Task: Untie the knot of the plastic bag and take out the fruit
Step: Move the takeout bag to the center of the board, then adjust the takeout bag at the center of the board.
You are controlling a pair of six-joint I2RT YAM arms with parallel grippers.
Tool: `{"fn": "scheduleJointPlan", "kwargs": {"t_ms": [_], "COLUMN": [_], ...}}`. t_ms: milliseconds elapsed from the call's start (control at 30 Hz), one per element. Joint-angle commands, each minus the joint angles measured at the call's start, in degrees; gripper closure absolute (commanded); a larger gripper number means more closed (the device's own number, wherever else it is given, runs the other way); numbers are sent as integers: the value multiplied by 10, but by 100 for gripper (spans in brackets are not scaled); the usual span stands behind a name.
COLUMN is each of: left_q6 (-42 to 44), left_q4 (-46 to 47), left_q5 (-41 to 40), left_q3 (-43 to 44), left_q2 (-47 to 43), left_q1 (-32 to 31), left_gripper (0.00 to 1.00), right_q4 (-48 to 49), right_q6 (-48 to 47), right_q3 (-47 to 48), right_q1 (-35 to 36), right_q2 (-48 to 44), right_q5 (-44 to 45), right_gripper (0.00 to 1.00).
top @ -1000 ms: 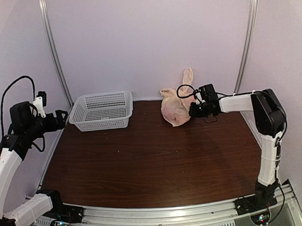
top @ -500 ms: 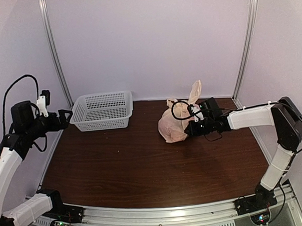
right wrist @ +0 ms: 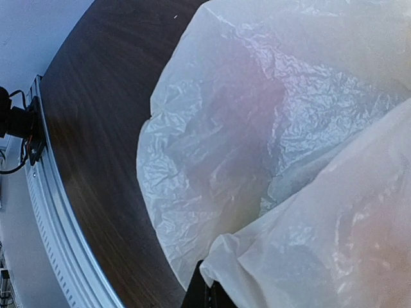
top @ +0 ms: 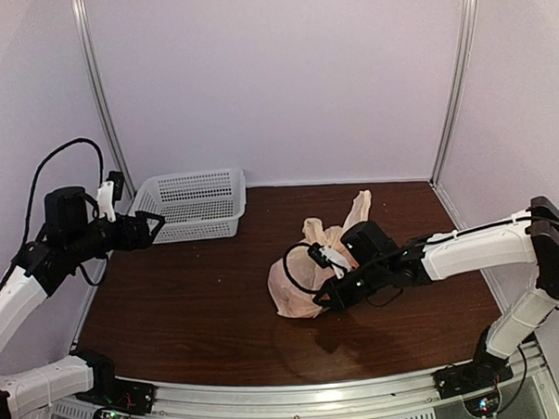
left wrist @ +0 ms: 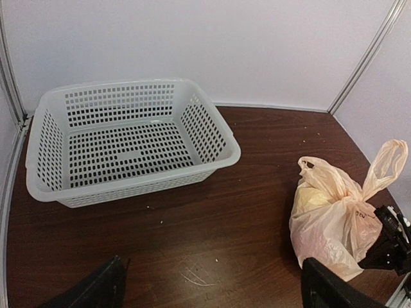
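My right claw [top: 331,295] is pinched together on a fold of the plastic bag [top: 297,288], low on its side. From the wrist I see the film bunch straight into my closed tips. The bag sits on the tabletop [top: 201,315], well to the right of the basket [top: 191,206] and nearer to me than it.

I judge the film thin, crinkly and slippery, easy to tear if I yank, and too soft to keep any shape. The fruit [left wrist: 313,200] shows as a yellowish lump through it. Loose round weights like that will likely roll and drag the bag whichever way I tug.

The better hold is higher up, at the knot [left wrist: 361,200] on the side turned away from the basket, its thin loop [left wrist: 388,160] standing up. One claw should pin the neck below and the other pick at the twist. My left claw [top: 152,224] hangs wide apart beside the basket's left end, holding nothing.
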Motion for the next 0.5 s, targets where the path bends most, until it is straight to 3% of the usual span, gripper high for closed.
{"fn": "scheduleJointPlan", "kwargs": {"t_ms": [0,367,400,467], "left_q6": [-17,-35,-36,-40], "left_q4": [7,67,72,83], "left_q5": [-32,-38,-43,-45], "left_q3": [8,9,10,13], "left_q2": [18,85,92,107], "left_q1": [-28,-119,-132,-146], "left_gripper": [4,4,4,4], "right_q4": [14,68,59,21], "right_q6": [18,86,82,66], "right_q3": [-10,-1,5,21], "right_q1": [65,188,188,188], "right_q2": [-3,3,-6,-28], "right_q5": [-38,-49,-42,-16], "right_gripper": [100,100,94,70]}}
